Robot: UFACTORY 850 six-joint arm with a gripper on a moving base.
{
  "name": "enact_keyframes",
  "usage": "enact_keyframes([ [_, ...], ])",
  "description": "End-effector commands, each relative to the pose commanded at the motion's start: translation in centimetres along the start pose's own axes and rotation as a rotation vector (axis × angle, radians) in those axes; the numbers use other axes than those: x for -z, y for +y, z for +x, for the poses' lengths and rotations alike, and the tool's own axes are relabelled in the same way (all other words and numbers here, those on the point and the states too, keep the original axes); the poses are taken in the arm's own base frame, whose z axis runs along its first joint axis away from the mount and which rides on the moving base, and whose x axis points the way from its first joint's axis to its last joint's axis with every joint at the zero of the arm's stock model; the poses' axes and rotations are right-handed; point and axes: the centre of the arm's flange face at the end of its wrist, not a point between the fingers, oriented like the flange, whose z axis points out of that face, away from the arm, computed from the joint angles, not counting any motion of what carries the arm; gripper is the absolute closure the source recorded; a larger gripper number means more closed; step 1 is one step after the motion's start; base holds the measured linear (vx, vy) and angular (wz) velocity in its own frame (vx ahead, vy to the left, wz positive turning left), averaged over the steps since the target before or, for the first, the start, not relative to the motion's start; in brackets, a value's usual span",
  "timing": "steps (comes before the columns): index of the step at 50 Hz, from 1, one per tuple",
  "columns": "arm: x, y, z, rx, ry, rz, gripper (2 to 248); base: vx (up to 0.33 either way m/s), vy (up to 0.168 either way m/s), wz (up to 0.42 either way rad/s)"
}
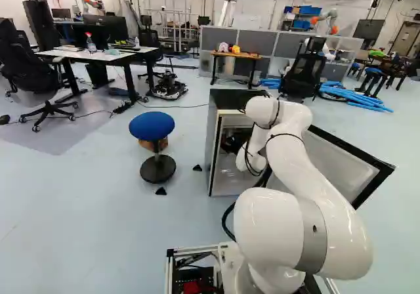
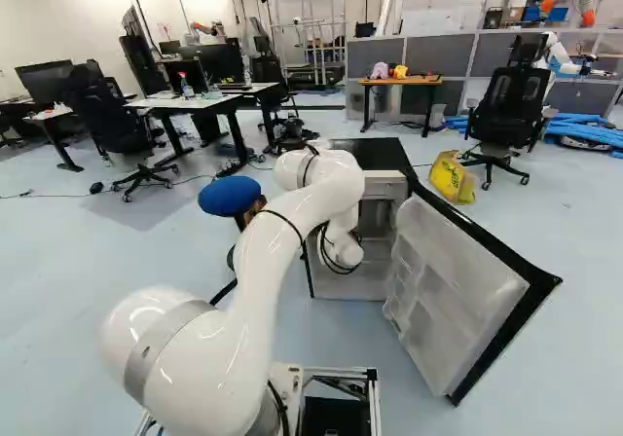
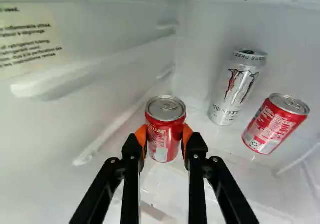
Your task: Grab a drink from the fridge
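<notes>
Wrist view: inside the open fridge [image 2: 378,151], grasps the near red can [image 3: 165,124] with the gripper [image 3: 164,135], orange pads [image 3: 141,134] against 2 opposite sides, likely to steady it for lifting clear of the silver can [image 3: 237,86] and other red can [image 3: 276,124].

Base views ahead from behind the arm [image 1: 331,215], fridge [image 2: 380,154] in both; wrist view close inside it.

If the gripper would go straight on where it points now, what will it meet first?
The gripper is closed on a red can; past it, probably the white back wall inside the fridge, though the surface under the can may come first: depth is unclear.
</notes>
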Motion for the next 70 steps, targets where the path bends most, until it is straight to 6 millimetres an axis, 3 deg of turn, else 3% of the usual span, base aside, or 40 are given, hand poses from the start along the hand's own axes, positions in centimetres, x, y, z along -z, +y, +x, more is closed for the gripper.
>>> enact_keyframes([
  [16,3.5,-0.2,0.1,-0.045,-0.037,-0.021,158,0.0,0.0,0.0],
  [70,17.2,-1.5,5.8,-0.165,-0.109,-0.127,158,0.0,0.0,0.0],
])
